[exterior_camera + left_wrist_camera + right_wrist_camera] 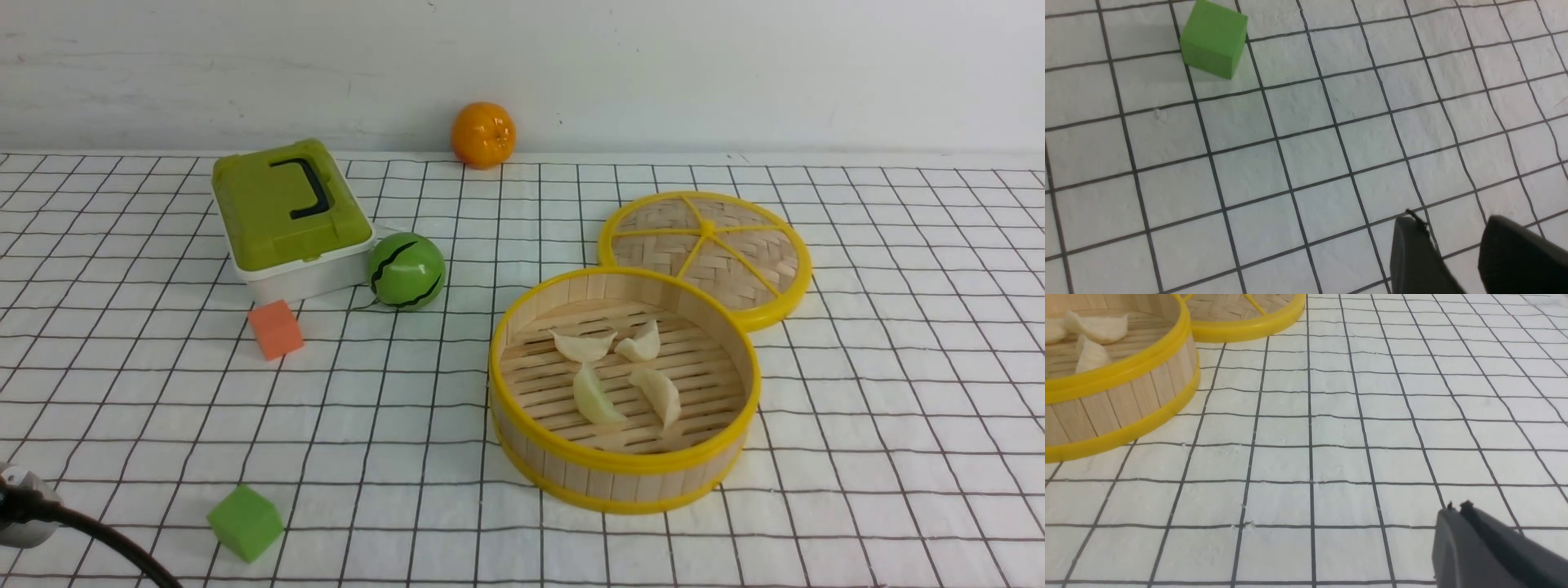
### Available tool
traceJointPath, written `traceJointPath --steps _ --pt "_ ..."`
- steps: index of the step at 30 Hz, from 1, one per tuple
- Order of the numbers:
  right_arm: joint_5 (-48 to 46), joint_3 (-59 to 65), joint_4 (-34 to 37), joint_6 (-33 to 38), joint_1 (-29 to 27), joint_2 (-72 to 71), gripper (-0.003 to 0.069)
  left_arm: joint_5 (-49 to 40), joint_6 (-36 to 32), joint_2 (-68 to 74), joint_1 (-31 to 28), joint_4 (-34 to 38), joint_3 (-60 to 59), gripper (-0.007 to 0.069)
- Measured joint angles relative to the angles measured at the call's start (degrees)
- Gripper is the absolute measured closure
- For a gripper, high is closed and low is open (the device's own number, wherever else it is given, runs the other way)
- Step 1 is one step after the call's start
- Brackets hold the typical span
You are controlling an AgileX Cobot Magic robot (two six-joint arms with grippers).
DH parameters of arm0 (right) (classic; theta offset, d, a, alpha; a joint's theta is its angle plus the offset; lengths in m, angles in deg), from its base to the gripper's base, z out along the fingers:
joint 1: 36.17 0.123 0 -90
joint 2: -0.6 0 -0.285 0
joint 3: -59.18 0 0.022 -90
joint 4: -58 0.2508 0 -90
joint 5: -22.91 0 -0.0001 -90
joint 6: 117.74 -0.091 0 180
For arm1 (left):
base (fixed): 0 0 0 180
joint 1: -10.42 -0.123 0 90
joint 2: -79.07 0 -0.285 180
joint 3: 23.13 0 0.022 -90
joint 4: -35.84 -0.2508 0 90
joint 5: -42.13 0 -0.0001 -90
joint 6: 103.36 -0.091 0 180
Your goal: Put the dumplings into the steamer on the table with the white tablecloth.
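All four dumplings point(620, 371) lie in the steamer point(624, 469); left fingers point(1457, 253) spread, right fingers point(1457, 514) pressed together, both empty, best retreat clear

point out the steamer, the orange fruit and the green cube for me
steamer point(624, 469): front view, on its near yellow rim.
orange fruit point(483, 135): front view, middle of its skin, by the back wall.
green cube point(1214, 38): left wrist view, on its top face.
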Motion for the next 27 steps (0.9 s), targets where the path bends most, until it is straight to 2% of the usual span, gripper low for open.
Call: traceJointPath --steps 9,14,16,19,23,25,27 --pt "0.00 0.00 0.00 0.00 0.00 0.00 0.0659 1.80 0.01 -0.20 0.00 -5.55 0.00 0.0391" --pt "-0.02 0.00 0.00 0.00 0.00 0.00 0.0655 9.09 0.06 -3.34 0.00 -6.12 -0.17 0.0502" --pt "-0.02 0.00 0.00 0.00 0.00 0.00 0.0651 13.12 0.00 -7.48 0.00 -7.13 -1.40 0.0616" --pt "-0.02 0.00 0.00 0.00 0.00 0.00 0.0648 16.90 0.00 -13.75 -0.47 -9.36 -4.38 0.0637" --pt "-0.02 0.00 0.00 0.00 0.00 0.00 0.0643 21.75 0.00 -22.44 -6.01 -10.23 -9.68 0.0637" --pt "-0.02 0.00 0.00 0.00 0.00 0.00 0.0641 25.36 0.00 -26.81 -12.47 -8.77 -12.87 0.0637" --pt "-0.02 0.00 0.00 0.00 0.00 0.00 0.0639 27.27 0.00 -28.57 -15.43 -7.43 -14.36 0.0637"
